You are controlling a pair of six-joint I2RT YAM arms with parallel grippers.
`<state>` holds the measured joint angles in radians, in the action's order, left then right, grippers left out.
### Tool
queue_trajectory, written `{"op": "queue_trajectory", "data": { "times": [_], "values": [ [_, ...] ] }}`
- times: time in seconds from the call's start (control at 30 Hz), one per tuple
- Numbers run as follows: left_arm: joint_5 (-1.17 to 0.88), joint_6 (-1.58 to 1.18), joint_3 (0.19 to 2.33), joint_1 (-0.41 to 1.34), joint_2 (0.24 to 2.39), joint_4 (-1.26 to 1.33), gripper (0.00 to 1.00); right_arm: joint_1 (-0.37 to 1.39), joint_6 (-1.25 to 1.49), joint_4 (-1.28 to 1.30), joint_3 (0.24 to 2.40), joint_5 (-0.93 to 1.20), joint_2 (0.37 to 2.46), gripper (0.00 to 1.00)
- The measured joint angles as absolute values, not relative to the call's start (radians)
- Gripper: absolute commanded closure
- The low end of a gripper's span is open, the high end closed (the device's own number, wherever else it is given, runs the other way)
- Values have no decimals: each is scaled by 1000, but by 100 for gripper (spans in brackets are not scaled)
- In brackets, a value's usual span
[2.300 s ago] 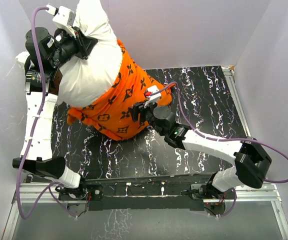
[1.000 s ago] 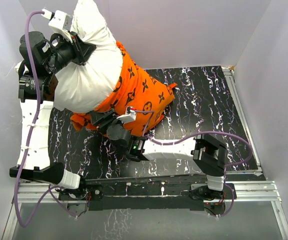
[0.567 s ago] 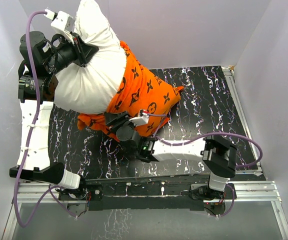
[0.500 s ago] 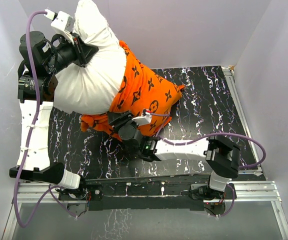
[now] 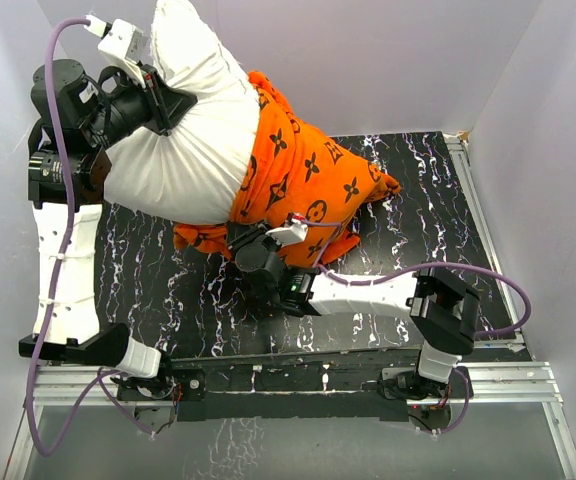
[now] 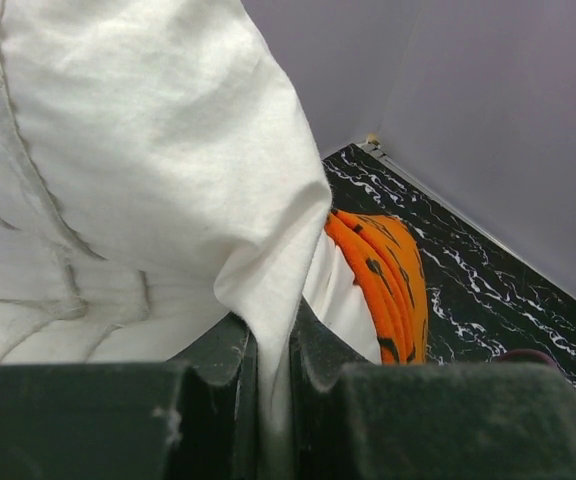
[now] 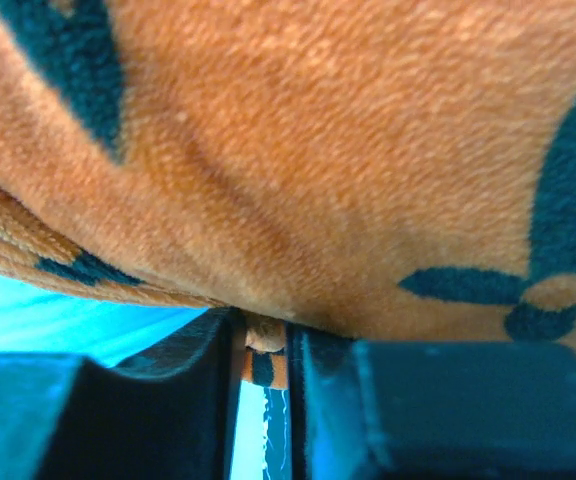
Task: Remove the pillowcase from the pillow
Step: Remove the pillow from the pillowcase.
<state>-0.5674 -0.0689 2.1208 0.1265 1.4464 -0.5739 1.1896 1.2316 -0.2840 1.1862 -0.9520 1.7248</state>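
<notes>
The off-white pillow hangs in the air at the back left, its bare upper half out of the orange pillowcase, which covers its lower right end and trails onto the black table. My left gripper is shut on a fold of the pillow's white fabric; the pillowcase shows below it. My right gripper is shut on the pillowcase's lower hem, and the orange fabric fills the right wrist view with a bit of hem pinched between the jaws.
The black marbled table lies under the pillow, bordered by white walls at the back and both sides. The right arm's forearm stretches across the near middle of the table. A metal rail runs along the near edge.
My right gripper turned at the pillowcase's lower hem and closed on it. The pillowcase has shifted right and slid further down the pillow. The left arm rose slightly.
</notes>
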Motion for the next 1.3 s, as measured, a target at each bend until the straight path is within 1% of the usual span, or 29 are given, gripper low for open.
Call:
{"op": "queue_trajectory", "data": {
  "times": [0.13, 0.27, 0.47, 0.6, 0.8, 0.87, 0.93, 0.97, 1.0, 1.1, 1.17, 1.23, 1.3],
  "values": [
    [-568, -54, 2158, 131, 1450, -604, 100, 1177, 1265, -255, 1171, -963, 1720, 88],
    [-568, -28, 2176, 137, 1452, -632, 100, 1149, 1368, -201, 1089, -963, 1682, 92],
    [-561, 2, 2242, 144, 1502, -678, 100, 1103, 1566, -68, 1025, -987, 1652, 92],
    [-551, 19, 2250, 147, 1525, -698, 100, 1077, 1704, -16, 944, -999, 1628, 92],
    [-549, 23, 2250, 155, 1527, -725, 100, 1049, 1774, 2, 860, -1027, 1566, 91],
    [-550, 25, 2250, 155, 1527, -725, 100, 1044, 1709, -9, 847, -1030, 1542, 83],
    [-558, 32, 2250, 154, 1527, -722, 100, 1038, 1550, -73, 823, -1007, 1509, 66],
    [-564, 39, 2249, 153, 1527, -715, 100, 1032, 1430, -136, 796, -970, 1478, 59],
    [-573, 47, 2244, 151, 1524, -702, 100, 1023, 1304, -201, 760, -920, 1440, 55],
    [-614, 84, 2200, 142, 1491, -669, 100, 974, 965, -316, 679, -711, 1297, 46],
    [-646, 111, 2180, 138, 1464, -667, 100, 939, 800, -308, 699, -567, 1220, 41],
    [-680, 133, 2159, 134, 1431, -666, 100, 916, 665, -257, 788, -447, 1174, 36],
    [-710, 147, 2141, 128, 1402, -663, 100, 905, 558, -196, 922, -350, 1159, 33]
  ]
}}
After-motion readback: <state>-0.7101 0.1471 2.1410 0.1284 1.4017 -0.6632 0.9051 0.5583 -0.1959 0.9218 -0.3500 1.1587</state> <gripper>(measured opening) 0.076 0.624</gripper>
